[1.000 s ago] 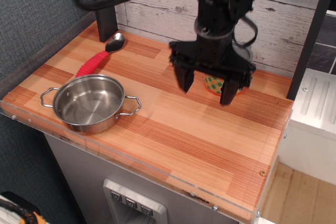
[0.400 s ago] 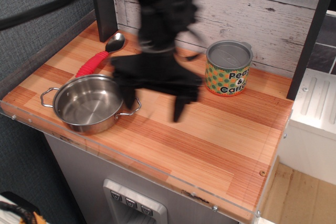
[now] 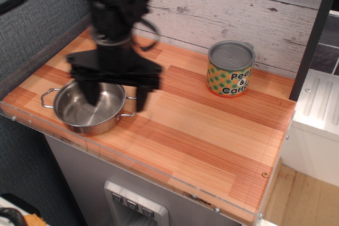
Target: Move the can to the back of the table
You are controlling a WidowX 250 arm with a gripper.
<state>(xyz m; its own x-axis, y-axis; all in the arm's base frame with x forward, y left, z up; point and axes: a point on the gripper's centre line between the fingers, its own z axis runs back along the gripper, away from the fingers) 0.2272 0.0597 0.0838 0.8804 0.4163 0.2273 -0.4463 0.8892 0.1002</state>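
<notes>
Peas & Carrots can (image 3: 230,69) stands upright at the back right of the table (image 3: 212,130), near the plank wall (image 3: 238,3). Well apart to the left, the gripper (image 3: 116,96) hangs wide-spread, empty, seemingly over the steel pot (image 3: 90,104).

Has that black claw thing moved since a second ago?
Yes. The gripper has swung left, away from the can by the back wall, and now hangs open above the steel pot.

Whitewashed plank wall (image 3: 265,3) behind; grey textured panel (image 3: 37,30) left; white cabinet (image 3: 315,115) and wood floor (image 3: 302,199) right.
</notes>
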